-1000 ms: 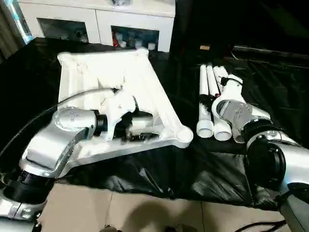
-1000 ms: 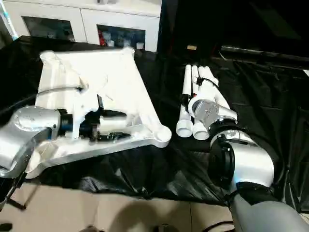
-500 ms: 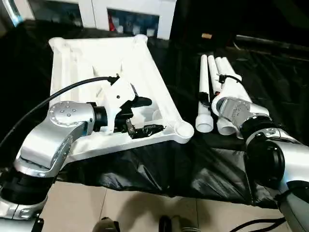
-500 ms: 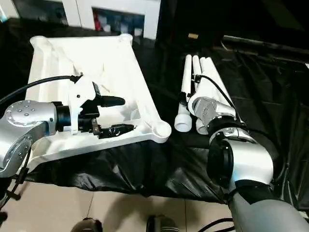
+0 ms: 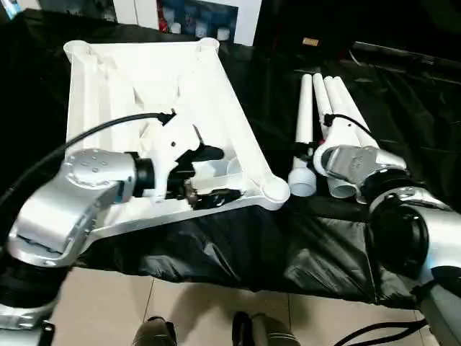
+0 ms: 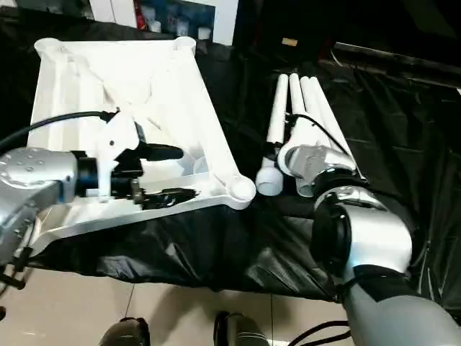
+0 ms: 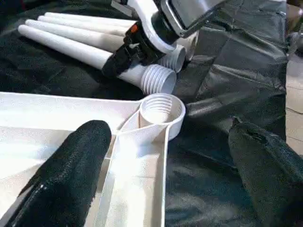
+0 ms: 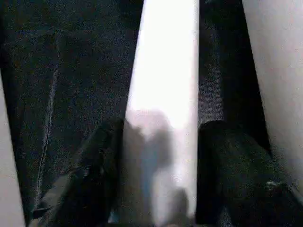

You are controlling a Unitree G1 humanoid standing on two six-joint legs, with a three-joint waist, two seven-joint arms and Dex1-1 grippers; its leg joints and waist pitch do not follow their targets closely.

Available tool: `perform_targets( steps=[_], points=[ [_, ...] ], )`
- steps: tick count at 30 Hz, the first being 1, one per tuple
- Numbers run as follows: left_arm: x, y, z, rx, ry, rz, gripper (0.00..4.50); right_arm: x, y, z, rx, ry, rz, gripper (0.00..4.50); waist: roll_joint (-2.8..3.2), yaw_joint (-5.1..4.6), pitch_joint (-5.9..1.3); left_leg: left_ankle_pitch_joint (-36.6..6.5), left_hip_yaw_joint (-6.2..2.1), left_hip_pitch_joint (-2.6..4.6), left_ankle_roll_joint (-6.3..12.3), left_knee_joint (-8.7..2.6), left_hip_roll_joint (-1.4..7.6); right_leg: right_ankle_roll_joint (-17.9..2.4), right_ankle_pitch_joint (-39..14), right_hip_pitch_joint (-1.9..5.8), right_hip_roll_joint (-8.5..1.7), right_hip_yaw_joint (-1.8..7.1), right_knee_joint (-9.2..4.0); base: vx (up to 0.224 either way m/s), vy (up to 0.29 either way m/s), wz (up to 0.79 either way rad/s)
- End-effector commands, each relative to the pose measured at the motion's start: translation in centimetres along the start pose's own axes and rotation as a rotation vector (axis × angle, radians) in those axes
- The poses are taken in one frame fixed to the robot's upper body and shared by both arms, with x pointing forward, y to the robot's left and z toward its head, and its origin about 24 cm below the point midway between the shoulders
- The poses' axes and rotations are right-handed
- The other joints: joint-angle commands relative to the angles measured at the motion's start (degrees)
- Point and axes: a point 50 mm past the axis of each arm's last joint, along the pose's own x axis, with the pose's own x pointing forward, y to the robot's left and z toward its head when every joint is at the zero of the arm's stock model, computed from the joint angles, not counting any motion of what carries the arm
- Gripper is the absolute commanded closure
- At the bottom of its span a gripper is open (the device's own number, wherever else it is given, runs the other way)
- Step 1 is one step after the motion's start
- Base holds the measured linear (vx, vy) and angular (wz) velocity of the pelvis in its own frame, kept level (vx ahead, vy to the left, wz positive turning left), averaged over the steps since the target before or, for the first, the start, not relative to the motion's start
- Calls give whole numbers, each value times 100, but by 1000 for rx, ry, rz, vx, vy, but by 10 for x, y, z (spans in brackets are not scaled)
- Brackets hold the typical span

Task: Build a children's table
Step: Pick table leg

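Note:
The children's table top (image 5: 144,79) lies ribbed side up on the black drape, with a round socket (image 5: 275,191) at its near right corner. My left gripper (image 5: 220,174) hovers open just inside that corner; one finger (image 7: 71,175) is over the ribs and the other is past the rim, holding nothing. Several white legs (image 5: 335,97) lie side by side to the right of the top, threaded ends toward me. My right gripper (image 8: 163,128) is shut on the leftmost leg (image 5: 305,108) near its threaded end, a finger pressed to each side. The leg rests on the drape.
The black-draped table (image 5: 410,94) carries everything, and its cloth hangs over the near edge above the tiled floor (image 5: 108,295). A white glass-door cabinet (image 5: 184,11) stands behind the table. A person's feet (image 5: 252,333) show at the bottom.
The camera has tilted down. My left gripper has stayed above the ribs near the corner and opened wider. My right gripper has closed in on the leftmost leg.

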Motion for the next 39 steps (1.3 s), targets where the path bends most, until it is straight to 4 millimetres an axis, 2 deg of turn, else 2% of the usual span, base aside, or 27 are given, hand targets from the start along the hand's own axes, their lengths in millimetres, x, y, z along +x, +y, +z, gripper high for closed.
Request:
perform_targets(
  steps=[1,7,12,13,15,16,18,19,20,21,22,23,24,26,27,29,30,31,32,33,34,35,37,38,39],
  points=[
    [2,-5,6,31,2,-35,5,-2,-5,2,34,9,-16,199,88,-29,-438,-204,32,94,21,-414,175,-1392,-376,389,-328,231,-289,0,0,0],
    [3,-3,6,34,9,-27,5,-2,-5,0,65,15,1,254,82,-26,-484,-169,35,87,24,-403,177,-1407,-332,410,-331,232,-279,0,0,0],
    [3,1,5,27,9,-15,5,-1,-2,2,106,-2,23,264,95,-14,-524,-67,41,77,50,-388,167,-1464,-105,430,-321,230,-252,0,0,0],
    [4,2,5,22,3,-8,5,-2,-1,3,113,-10,35,265,137,0,-589,-18,30,90,44,-377,173,-1503,-18,461,-334,227,-224,0,0,0],
    [4,3,4,18,-2,-2,5,-2,1,4,118,-18,46,265,118,-4,-594,60,42,81,84,-367,168,-1562,163,455,-320,222,-218,0,0,0],
    [8,7,3,7,-26,49,5,-2,3,8,151,-49,75,265,205,17,-708,136,32,96,95,-341,169,-1645,362,502,-327,216,-180,0,0,0],
    [9,9,3,2,-35,72,5,-2,4,10,165,-63,85,265,164,21,-701,184,44,86,159,-335,171,-1704,565,496,-316,214,-180,0,0,0],
    [13,13,2,-2,-49,112,5,-3,6,13,188,-81,110,265,205,51,-788,194,34,86,225,-313,169,-1794,663,532,-333,207,-156,0,0,0],
    [13,13,2,-3,-53,119,5,-3,6,13,186,-86,115,266,188,45,-781,183,39,79,252,-310,168,-1804,665,525,-329,207,-167,0,0,0],
    [22,19,4,-19,-110,214,5,-6,12,23,165,-142,180,266,288,50,-844,182,27,85,267,-282,175,-1887,762,544,-340,198,-161,0,0,0],
    [23,19,5,-22,-116,224,5,-6,13,24,162,-148,188,266,260,52,-844,147,33,71,308,-282,183,-1902,762,545,-335,194,-173,0,0,0],
    [27,22,5,-38,-140,262,5,-8,15,29,147,-174,217,266,273,76,-859,88,20,62,340,-276,192,-1950,717,562,-355,192,-169,0,0,0],
    [34,25,6,-94,-182,316,5,-11,20,37,102,-233,272,266,358,83,-863,29,18,53,366,-260,191,-2021,752,563,-361,192,-179,0,0,0],
    [40,30,5,-153,-219,361,5,-13,24,41,71,-261,318,266,370,99,-879,-93,6,31,428,-247,183,-2044,597,583,-362,188,-191,0,0,0],
    [43,31,6,-203,-244,367,5,-14,25,42,65,-271,345,266,388,117,-887,-179,1,43,448,-245,180,-2011,404,575,-366,184,-214,0,0,0],
    [47,34,10,-266,-293,371,0,-16,27,43,54,-278,394,266,373,121,-888,-288,5,48,434,-249,180,-1966,154,569,-368,176,-251,0,0,0],
    [50,36,12,-320,-328,369,0,-17,28,43,41,-283,428,266,459,123,-893,-447,7,49,380,-241,164,-1920,-57,567,-351,171,-284,0,0,0],
    [53,40,17,-405,-379,371,0,-19,30,41,2,-300,503,266,506,145,-899,-486,-1,62,375,-242,167,-1907,-108,549,-344,157,-296,0,0,0],
    [53,41,18,-414,-385,372,0,-20,30,41,-2,-302,513,266,480,149,-893,-526,23,56,420,-243,149,-1872,-105,557,-317,155,-338,0,0,0],
    [55,45,22,-476,-422,373,0,-25,32,39,-26,-328,597,266,506,174,-897,-523,10,61,430,-239,156,-1858,-79,562,-328,152,-332,0,0,0],
    [56,47,25,-525,-448,370,0,-30,34,37,-34,-343,664,266,505,195,-917,-470,1,67,492,-248,169,-1829,-4,571,-321,137,-330,0,0,0],
    [57,48,28,-551,-480,356,0,-35,37,34,-59,-356,721,266,544,234,-942,-406,-26,67,522,-249,176,-1811,9,584,-341,120,-316,0,0,0],
    [59,49,34,-600,-525,334,0,-47,41,27,-94,-364,827,266,500,254,-954,-341,-23,55,569,-249,153,-1751,-45,596,-332,109,-354,0,0,0],
    [60,49,36,-636,-548,323,0,-55,43,23,-110,-366,886,266,569,281,-957,-399,-26,86,569,-248,165,-1725,-134,574,-333,102,-375,0,0,0],
    [61,50,37,-663,-556,318,0,-60,44,20,-118,-369,924,266,559,291,-944,-403,-26,74,575,-253,150,-1670,-192,590,-319,97,-400,0,0,0]
  ],
)
